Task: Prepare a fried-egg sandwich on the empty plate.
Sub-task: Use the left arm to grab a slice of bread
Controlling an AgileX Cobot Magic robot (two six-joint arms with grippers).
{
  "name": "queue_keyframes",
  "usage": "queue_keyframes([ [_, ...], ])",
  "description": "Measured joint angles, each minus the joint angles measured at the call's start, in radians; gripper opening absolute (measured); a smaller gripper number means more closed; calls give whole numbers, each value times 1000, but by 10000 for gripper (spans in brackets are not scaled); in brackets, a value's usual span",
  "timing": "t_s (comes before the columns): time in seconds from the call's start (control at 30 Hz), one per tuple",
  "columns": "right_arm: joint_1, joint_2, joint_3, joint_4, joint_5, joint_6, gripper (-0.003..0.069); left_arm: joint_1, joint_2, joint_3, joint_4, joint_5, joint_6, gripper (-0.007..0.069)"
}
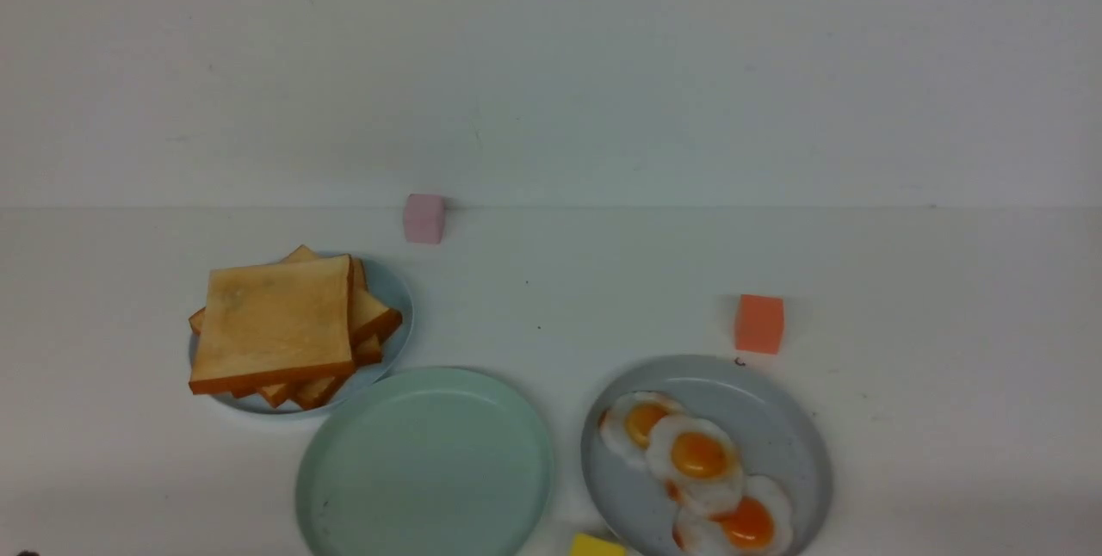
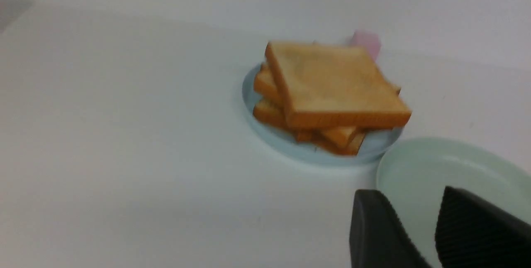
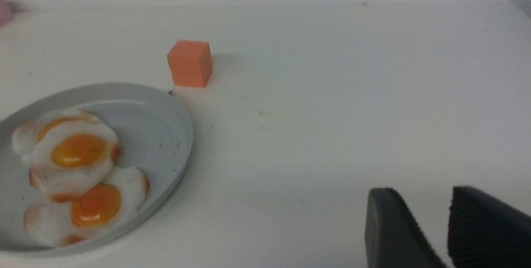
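Observation:
A stack of several golden toast slices lies on a small light-blue plate at the left. The empty plate, pale mint green, sits in front of it at the centre. Three fried eggs with orange yolks overlap on a grey speckled plate at the right. Neither gripper appears in the front view. In the left wrist view my left gripper is open and empty, short of the toast and in front of the mint plate. My right gripper is open and empty over bare table, away from the eggs.
A pink cube stands at the back by the wall. An orange cube sits just behind the grey plate. A yellow block shows at the front edge between the mint and grey plates.

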Motion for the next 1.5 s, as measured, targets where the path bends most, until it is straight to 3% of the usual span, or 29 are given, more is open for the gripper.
queue_keyframes([
  [0.13, 0, 0, 0, 12, -132, 0, 241, 0, 0, 0, 1, -127, 0, 238],
  [0.27, 0, 0, 0, 30, -258, 54, 241, 0, 0, 0, 2, -149, 0, 238],
  [0.43, 0, 0, 0, 82, -427, 248, 241, 0, 0, 3, -1, -218, -18, 238],
  [0.6, 0, 0, -3, 85, -627, 456, 241, 0, 0, 1, -61, -503, -179, 238],
  [0.7, 0, 0, -50, 24, -654, 543, 241, 0, 0, -58, -66, -499, -242, 238],
  [0.97, 0, 138, -559, -307, -485, 773, 241, 0, 135, -586, -68, -141, -270, 238],
  [1.1, 0, 332, -791, -454, -206, 888, 241, 0, 349, -764, -68, 205, -273, 238],
  [1.2, 0, 439, -816, -493, -2, 896, 241, 0, 484, -775, -48, 346, -273, 238],
  [1.3, 0, 527, -791, -503, 138, 890, 241, 0, 582, -771, -28, 378, -273, 238],
  [1.4, 0, 595, -735, -484, 187, 887, 241, 0, 656, -753, -36, 378, -289, 238],
  [1.5, 14, 646, -664, -387, 223, 844, 241, 0, 743, -718, -79, 384, -352, 238],
])
